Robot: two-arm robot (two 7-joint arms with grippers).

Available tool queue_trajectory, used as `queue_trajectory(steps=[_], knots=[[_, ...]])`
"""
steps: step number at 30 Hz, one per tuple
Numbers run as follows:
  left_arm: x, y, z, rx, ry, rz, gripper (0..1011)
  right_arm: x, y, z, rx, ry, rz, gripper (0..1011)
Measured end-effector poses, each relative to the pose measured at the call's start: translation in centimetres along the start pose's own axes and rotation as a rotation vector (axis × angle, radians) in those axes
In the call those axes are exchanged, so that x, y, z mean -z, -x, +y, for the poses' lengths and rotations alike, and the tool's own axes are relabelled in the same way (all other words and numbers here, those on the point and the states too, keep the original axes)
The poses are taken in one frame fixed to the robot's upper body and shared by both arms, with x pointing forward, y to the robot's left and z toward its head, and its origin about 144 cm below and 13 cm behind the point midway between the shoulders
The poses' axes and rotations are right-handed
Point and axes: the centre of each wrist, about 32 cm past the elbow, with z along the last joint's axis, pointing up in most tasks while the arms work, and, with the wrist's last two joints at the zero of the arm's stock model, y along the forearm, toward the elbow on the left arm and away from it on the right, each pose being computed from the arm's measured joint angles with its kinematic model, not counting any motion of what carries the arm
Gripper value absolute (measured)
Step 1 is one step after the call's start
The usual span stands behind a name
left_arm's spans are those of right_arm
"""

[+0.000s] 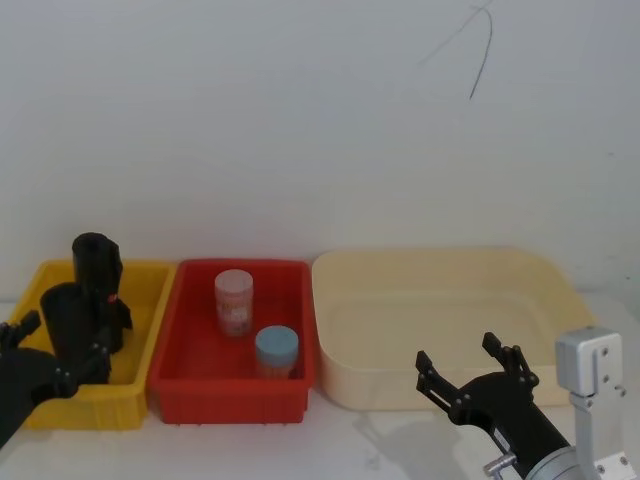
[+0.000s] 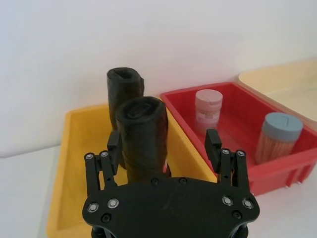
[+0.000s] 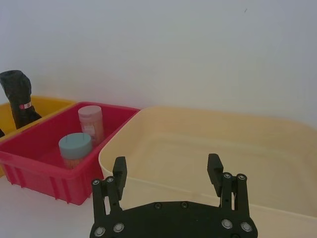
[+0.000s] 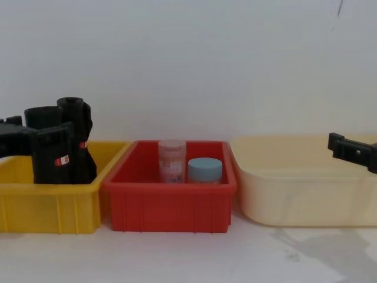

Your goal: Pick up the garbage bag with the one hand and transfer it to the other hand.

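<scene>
Left gripper: you have it (image 2: 163,141) at the yellow bin (image 1: 90,405), on your far left, level with the upper part of the front roll.
Left jaws: spread wide and straddling the roll. In the left wrist view one finger (image 2: 113,144) sits just beside the roll, while the other stands well apart from it. You are not pinching anything.
Garbage bag: it (image 4: 47,171) stands upright in the yellow bin as the nearer of two black rolls. Its red-and-white label faces you in the chest view.
Second black roll: it (image 4: 82,127) stands upright just behind the garbage bag in the same bin and shows an orange-red mark.
Right gripper: you have it (image 1: 470,375) raised on your right, in front of the cream tub (image 1: 380,385) and near its front wall.
Right jaws: spread apart, with nothing between them.
Red bin: it (image 1: 230,385) sits between the yellow bin and the cream tub. It holds a pink-lidded jar (image 1: 234,300) and, nearer to you, a blue-lidded jar (image 1: 275,350), both upright.
Table: white (image 4: 177,253), with the three containers side by side in a row against the wall.
</scene>
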Motion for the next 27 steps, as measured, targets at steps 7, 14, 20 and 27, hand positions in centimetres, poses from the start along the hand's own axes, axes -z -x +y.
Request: queue_trajectory(steps=[7, 14, 20, 27], knots=[[-0.1, -0.8, -1.0, 0.001, 0.002, 0.013, 1001, 0.0, 0.0, 0.0, 0.0, 0.0, 0.0, 1001], [-0.3, -1.4, -2.4, 0.024, 0.003, 0.019, 1001, 0.0, 0.0, 0.0, 0.0, 0.0, 0.0, 1001], [-0.3, -1.6, -3.4, 0.03, -0.016, 0.017, 1001, 0.0, 0.0, 0.0, 0.0, 0.0, 0.0, 1001], [-0.2, -1.7, -4.2, 0.024, -0.044, 0.006, 1001, 0.0, 0.0, 0.0, 0.0, 0.0, 0.0, 1001]])
